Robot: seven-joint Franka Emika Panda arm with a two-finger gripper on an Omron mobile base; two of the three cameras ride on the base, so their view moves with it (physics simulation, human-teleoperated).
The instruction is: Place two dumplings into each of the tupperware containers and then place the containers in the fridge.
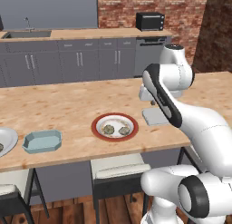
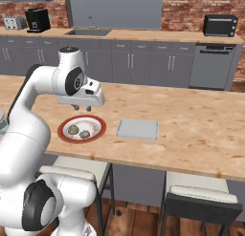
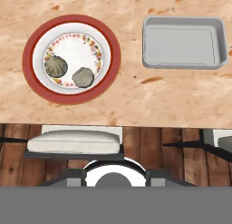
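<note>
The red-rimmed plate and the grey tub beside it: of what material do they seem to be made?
Red-rimmed plate: probably glazed ceramic, with a smooth white centre and a printed flower ring. Grey tub: likely matte plastic, plain pale grey with thin walls and rounded corners.

Brick wall (image 2: 191, 8) running red-brown across the back, with a flat grey panel (image 2: 114, 9) sitting in the middle of it. Grey base cabinets (image 1: 77, 62) lining that wall under a light wood worktop (image 1: 86, 34); sink with faucet (image 2: 89, 30) sitting in it. Black microwave (image 2: 219, 25) resting at the worktop's right end, dishwasher (image 2: 209, 67) standing below it. Coffee machine (image 2: 37, 19) and toaster (image 2: 15, 22) standing at the far left. Wood-grain island counter (image 2: 191, 130) spanning the foreground. Pale-cushioned stools (image 2: 203, 196) with dark frames tucking under it. Dark plank floor (image 3: 149, 141) showing beneath. Lighting looking even, flat.
</note>
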